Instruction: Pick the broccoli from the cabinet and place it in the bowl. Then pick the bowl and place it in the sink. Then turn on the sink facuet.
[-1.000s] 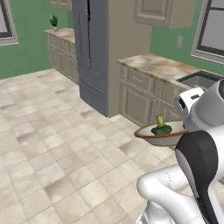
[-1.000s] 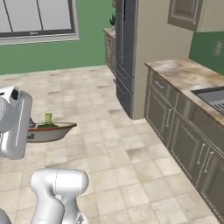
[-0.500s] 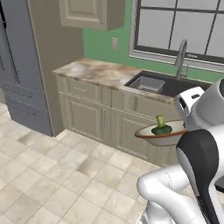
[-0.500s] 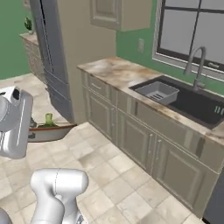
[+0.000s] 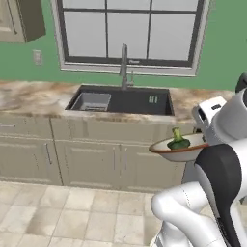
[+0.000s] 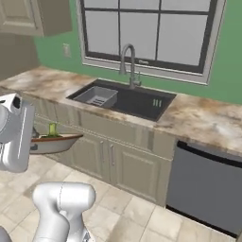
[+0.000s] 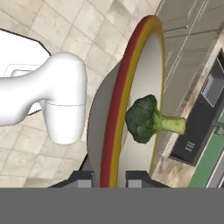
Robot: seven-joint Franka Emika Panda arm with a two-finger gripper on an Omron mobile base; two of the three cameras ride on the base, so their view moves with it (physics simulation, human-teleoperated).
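The beige bowl (image 7: 131, 83) with a red-brown rim hangs in the air, and my gripper (image 7: 109, 179) is shut on its rim. The broccoli (image 7: 146, 119) lies inside it. From the base, the bowl (image 5: 169, 153) with the broccoli (image 5: 177, 141) floats in front of the lower cupboards, right of the dark sink (image 5: 130, 102). The sink faucet (image 5: 124, 65) stands behind the basin under the window. From the right side, the bowl (image 6: 56, 143) and broccoli (image 6: 52, 130) sit low at left, short of the sink (image 6: 137, 101) and faucet (image 6: 128, 61). The beige cabinet (image 5: 19, 19) hangs at upper left.
A ribbed grey rack (image 6: 97, 97) fills the sink's left part. A marbled counter (image 6: 203, 118) runs both ways, with beige cupboard doors (image 5: 87, 159) below. A dark dishwasher front (image 6: 205, 189) stands right of them. The tiled floor (image 5: 58, 217) lies open before the counter.
The whole picture has shifted: the base has driven and turned from the fridge to face the sink and window. The bowl with the broccoli stays in the same grip.
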